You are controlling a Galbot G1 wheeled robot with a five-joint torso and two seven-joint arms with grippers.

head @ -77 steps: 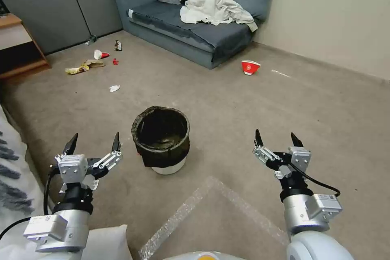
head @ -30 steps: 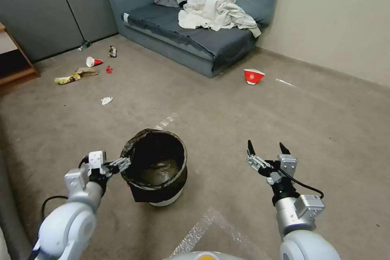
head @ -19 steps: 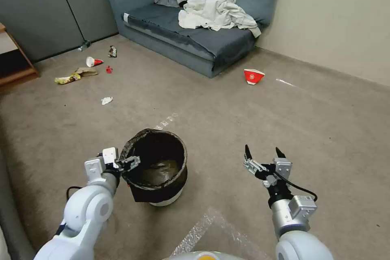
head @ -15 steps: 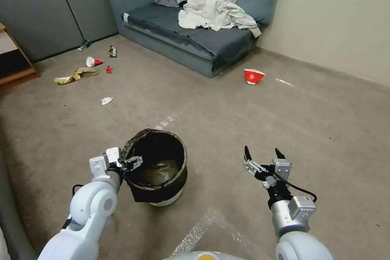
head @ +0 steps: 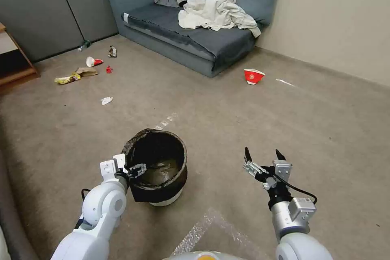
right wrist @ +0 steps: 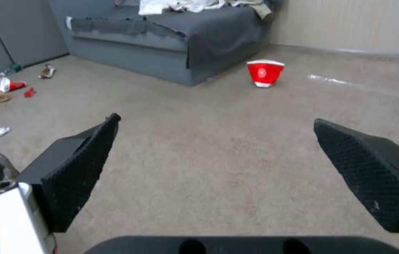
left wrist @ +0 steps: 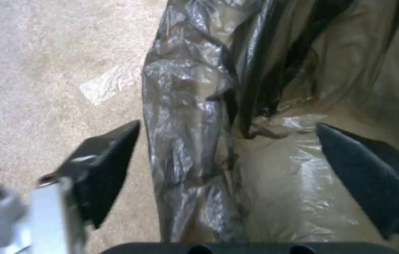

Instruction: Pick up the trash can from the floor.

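The left gripper (head: 131,167) is reaching forward low, fingers spread; the right gripper (head: 262,156) is hovering, fingers spread.

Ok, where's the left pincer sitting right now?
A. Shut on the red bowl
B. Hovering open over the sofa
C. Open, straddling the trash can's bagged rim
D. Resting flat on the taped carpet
C: the left pincer is open with one finger outside and one inside the bag-lined rim of the trash can, which stands on the floor.
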